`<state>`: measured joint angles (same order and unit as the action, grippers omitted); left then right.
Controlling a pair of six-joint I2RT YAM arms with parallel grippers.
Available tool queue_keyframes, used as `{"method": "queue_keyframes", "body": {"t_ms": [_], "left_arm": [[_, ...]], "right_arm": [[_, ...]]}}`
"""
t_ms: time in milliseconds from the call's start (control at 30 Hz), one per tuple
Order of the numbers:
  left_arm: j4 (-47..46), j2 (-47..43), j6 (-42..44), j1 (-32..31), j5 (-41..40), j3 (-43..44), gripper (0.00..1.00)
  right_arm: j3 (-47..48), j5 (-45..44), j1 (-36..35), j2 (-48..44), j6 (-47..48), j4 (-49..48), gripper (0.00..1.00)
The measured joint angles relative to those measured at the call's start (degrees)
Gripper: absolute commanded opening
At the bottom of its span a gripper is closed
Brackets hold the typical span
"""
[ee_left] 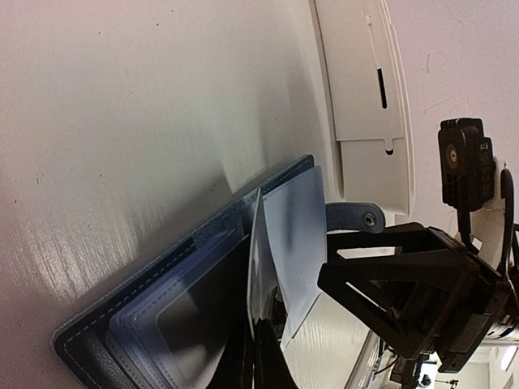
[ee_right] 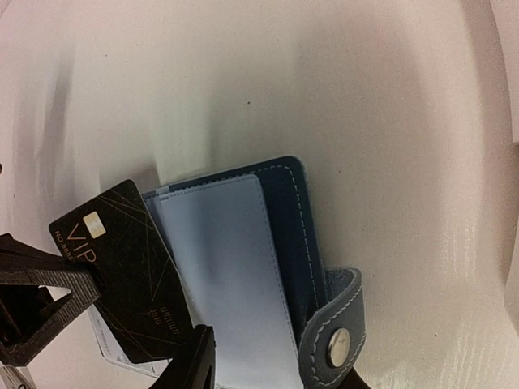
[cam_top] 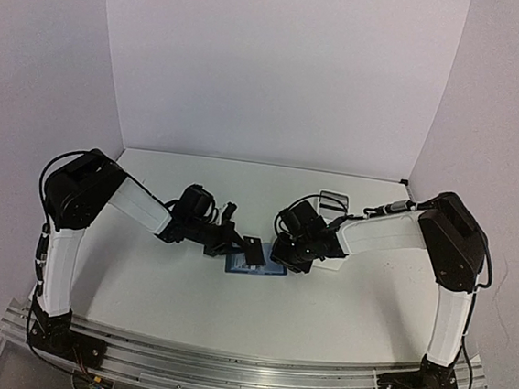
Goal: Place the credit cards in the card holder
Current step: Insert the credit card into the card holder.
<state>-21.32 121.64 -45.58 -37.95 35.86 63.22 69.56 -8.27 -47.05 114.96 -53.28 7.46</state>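
Observation:
The dark-blue card holder (cam_top: 254, 268) lies open on the table between my grippers. My left gripper (cam_top: 244, 245) is shut on the dark credit card (ee_right: 122, 275), which has gold lines and "VIP" on it. The card is tilted over the holder's left half (ee_left: 162, 324), beside the raised light-blue slot leaf (ee_right: 227, 275). In the left wrist view my left gripper (ee_left: 259, 324) shows the card edge-on. My right gripper (ee_right: 272, 373) is open, one finger on each side of the leaf, next to the snap tab (ee_right: 334, 344). A pale edge (ee_right: 122, 362) shows under the dark card; I cannot tell if it is the pale card.
A long white tray (ee_left: 365, 97) lies just beyond the holder, under the right arm. A small clear-edged object (cam_top: 332, 200) sits behind the right gripper. White walls close the table at the back and both sides.

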Motion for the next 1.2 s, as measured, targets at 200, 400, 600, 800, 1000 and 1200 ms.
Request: {"method": "queue_keyframes", "body": {"t_ms": [200, 400, 600, 800, 1000, 1200], "left_arm": [[-2.38, 0.00, -1.44, -0.11, 0.02, -1.66, 0.00], [-3.76, 0.72, -2.69, -0.52, 0.74, -1.73, 0.00], [-2.47, 2.45, -2.82, -0.72, 3.48, 0.66, 0.00], [5.07, 3.80, -1.79, -0.50, 5.18, 6.21, 0.00], [14.80, 4.59, 1.33, 0.61, 7.76, 11.50, 0.00], [23.34, 6.43, 5.22, 1.64, 10.86, 16.31, 0.00]], "right_arm": [[-0.33, 0.20, 0.04, -0.11, 0.00, -0.48, 0.34], [-0.42, 0.35, 0.13, -0.17, -0.02, -0.57, 0.34], [-0.59, 0.39, 0.15, -0.22, 0.00, -0.85, 0.34], [-0.59, 0.46, 0.15, -0.22, 0.02, -0.90, 0.34], [-0.59, 0.81, 0.33, -0.22, 0.31, -0.96, 0.34], [-0.61, 1.29, 0.52, -0.22, 0.76, -0.96, 0.34]]}}
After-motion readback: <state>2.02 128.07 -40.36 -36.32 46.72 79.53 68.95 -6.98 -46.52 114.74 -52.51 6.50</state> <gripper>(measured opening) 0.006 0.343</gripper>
